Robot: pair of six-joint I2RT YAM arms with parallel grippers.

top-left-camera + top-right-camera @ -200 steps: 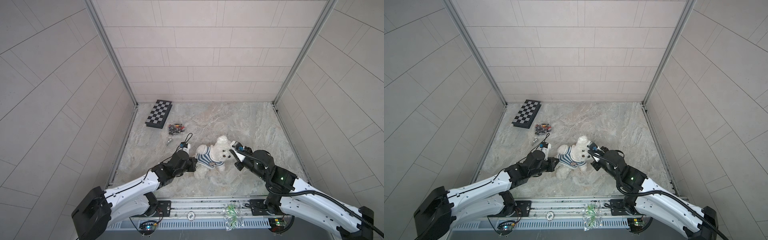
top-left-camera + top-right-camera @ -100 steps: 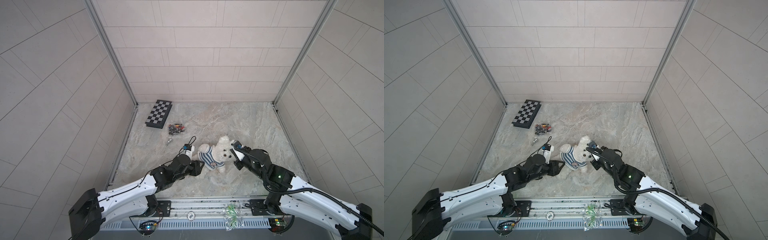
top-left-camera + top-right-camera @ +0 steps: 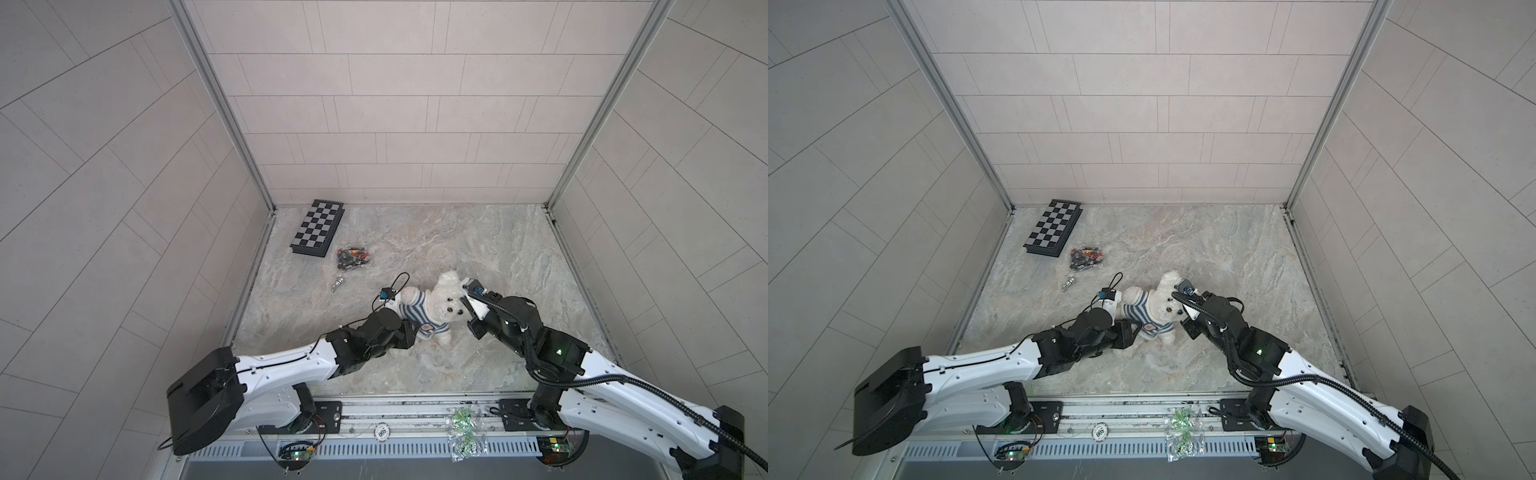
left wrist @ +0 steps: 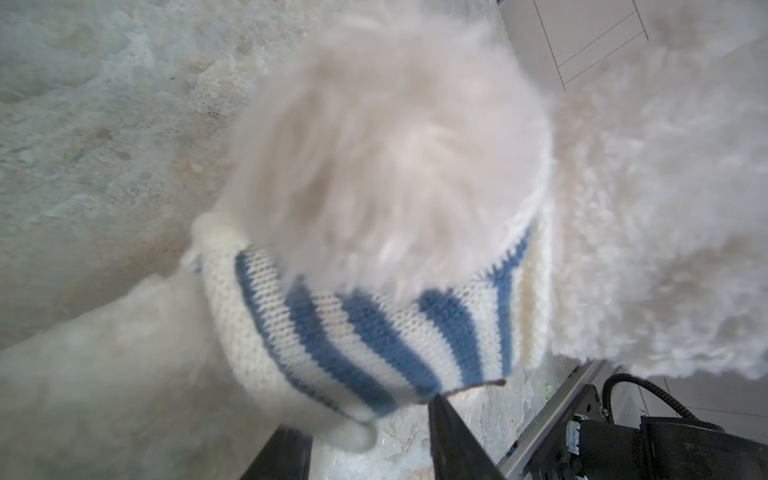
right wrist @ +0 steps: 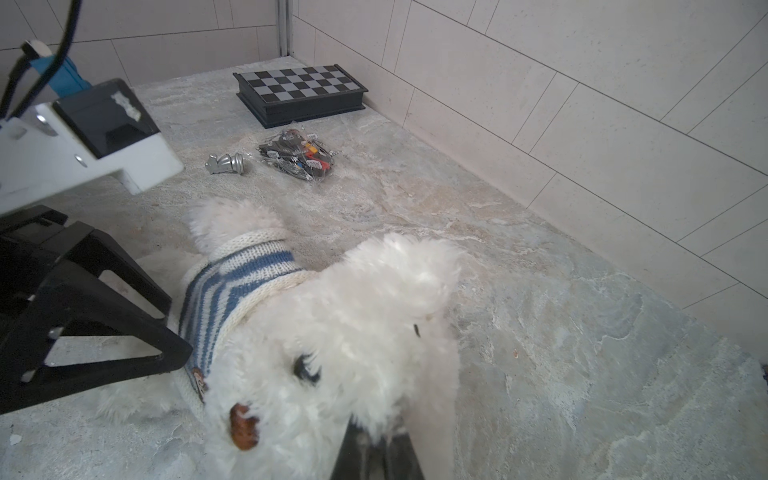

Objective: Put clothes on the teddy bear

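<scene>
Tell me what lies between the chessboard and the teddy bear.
A clear bag of small dark pieces and a silver chess piece lie between chessboard and teddy bear, seen in both top views.

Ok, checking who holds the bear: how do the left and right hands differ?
The left hand is open, fingers spread by the hem of the striped shirt; the right hand is shut, pinching head fur of the teddy bear. The left hand sits at the bear's lower body, the right hand at its head. Both flank it.
</scene>
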